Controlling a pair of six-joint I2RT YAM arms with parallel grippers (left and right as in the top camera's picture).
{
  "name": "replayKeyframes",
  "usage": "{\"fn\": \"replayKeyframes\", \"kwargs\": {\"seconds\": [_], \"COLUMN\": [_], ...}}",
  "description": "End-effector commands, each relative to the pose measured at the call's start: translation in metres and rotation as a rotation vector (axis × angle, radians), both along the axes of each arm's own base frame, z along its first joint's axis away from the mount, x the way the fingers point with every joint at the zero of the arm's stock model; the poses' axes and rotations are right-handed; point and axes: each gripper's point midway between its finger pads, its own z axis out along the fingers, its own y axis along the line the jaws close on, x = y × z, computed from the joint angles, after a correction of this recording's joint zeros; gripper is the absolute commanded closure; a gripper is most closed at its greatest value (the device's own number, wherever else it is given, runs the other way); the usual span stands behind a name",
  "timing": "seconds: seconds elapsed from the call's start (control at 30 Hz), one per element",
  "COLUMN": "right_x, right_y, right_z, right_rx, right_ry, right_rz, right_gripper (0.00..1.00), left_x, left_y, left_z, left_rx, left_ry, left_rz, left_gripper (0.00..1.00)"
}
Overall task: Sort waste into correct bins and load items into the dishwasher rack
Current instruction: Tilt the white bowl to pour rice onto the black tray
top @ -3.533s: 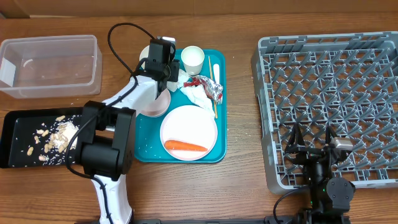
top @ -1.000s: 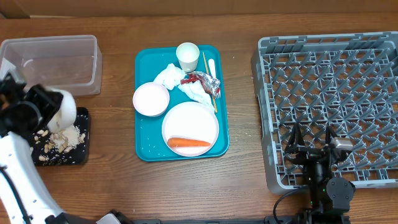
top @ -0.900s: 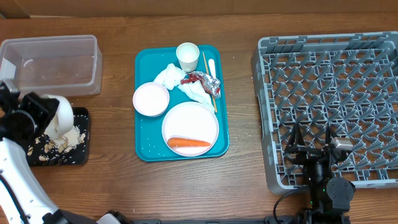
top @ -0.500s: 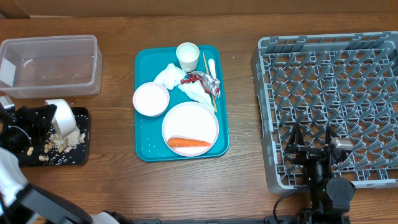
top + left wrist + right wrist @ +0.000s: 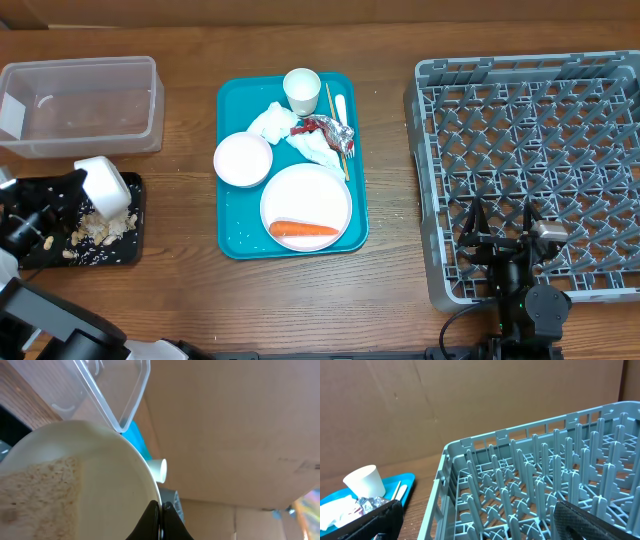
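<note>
We see a brown wood-grain table [image 5: 400,300] backed by a plain brown cardboard-like wall [image 5: 470,405]. The left gripper [image 5: 161,512] is clamped on the rim of a small white round bowl [image 5: 105,187], tilted over the shallow black rectangular tray [image 5: 100,252] — beige scraps [image 5: 98,226] lie there. The right gripper [image 5: 500,232] stands wide apart over the large grey plastic grid rack [image 5: 530,120] — holding nothing.

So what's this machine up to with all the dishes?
The left pincer is shut on the rim of a white bowl, tipped over the black tray where beige scraps lie. The right pincer hangs open above the grey rack, holding nothing. The plate with the carrot, a second bowl and a cup sit on the teal tray.
</note>
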Motion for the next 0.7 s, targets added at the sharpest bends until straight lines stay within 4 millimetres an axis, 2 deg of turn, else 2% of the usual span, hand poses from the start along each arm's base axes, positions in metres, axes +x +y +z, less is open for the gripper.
{"fn": "replayKeyframes", "kwargs": {"seconds": [0.0,0.17,0.47,0.57,0.67], "right_x": [0.0,0.0,0.0,0.0,0.0], "right_y": [-0.002,-0.002,-0.002,-0.002,-0.002], "right_z": [-0.001,-0.001,-0.001,-0.001,-0.001], "right_rx": [0.002,0.002,0.002,0.002,0.002], "right_ry": [-0.006,-0.006,-0.006,-0.006,-0.006], "right_rz": [-0.009,-0.009,-0.009,-0.009,-0.009], "right_gripper": [0.0,0.0,0.0,0.0,0.0], "left_x": [-0.008,-0.014,-0.012,-0.013,-0.013], "left_y": [0.01,0.014,0.017,0.011,0.012], "left_z": [0.006,0.015,0.025,0.04,0.038], "left_rx": [-0.064,-0.097,-0.094,-0.154,-0.148], "left_ry": [-0.012,-0.057,-0.108,-0.173,-0.166], "left_rz": [0.039,0.046,0.031,-0.008,-0.003], "left_gripper": [0.96,0.96,0.96,0.96,0.96]}}
